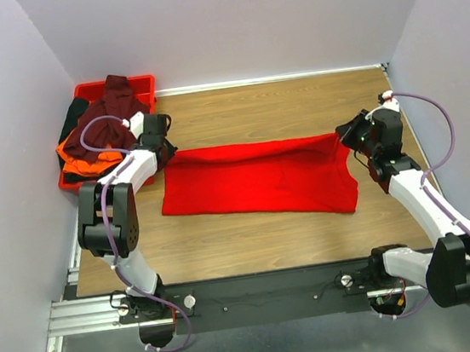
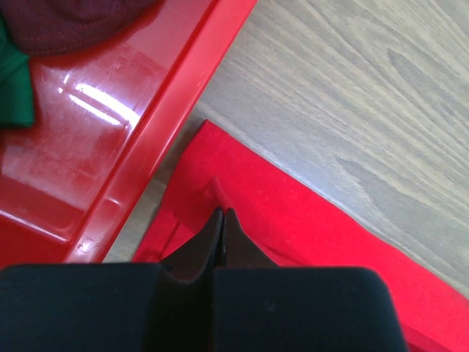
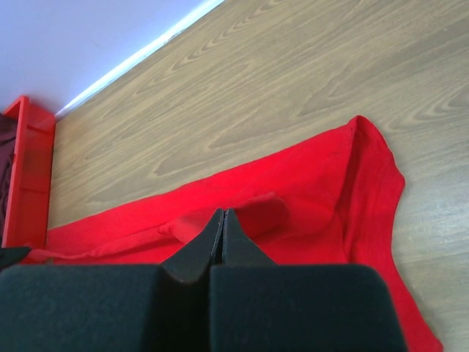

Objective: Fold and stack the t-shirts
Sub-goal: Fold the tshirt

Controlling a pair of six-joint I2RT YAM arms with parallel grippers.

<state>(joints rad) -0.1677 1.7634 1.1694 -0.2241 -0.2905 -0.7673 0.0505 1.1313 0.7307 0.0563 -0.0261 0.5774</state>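
A bright red t-shirt (image 1: 257,180) lies on the wooden table folded into a long band. My left gripper (image 1: 166,153) is at its far left corner, next to the tray. In the left wrist view that gripper (image 2: 221,211) is shut, with a small ridge of red cloth (image 2: 308,220) pinched at its tips. My right gripper (image 1: 343,135) is at the far right corner. In the right wrist view it (image 3: 223,211) is shut on a raised fold of the shirt (image 3: 315,183). A maroon t-shirt (image 1: 111,105), an orange one (image 1: 78,152) and a black one (image 1: 72,119) are heaped in the tray.
The red plastic tray (image 1: 146,82) stands at the far left corner against the wall, and its rim (image 2: 161,125) is close beside my left fingers. Walls close in the table on the left, back and right. Bare wood (image 1: 278,106) lies beyond the shirt.
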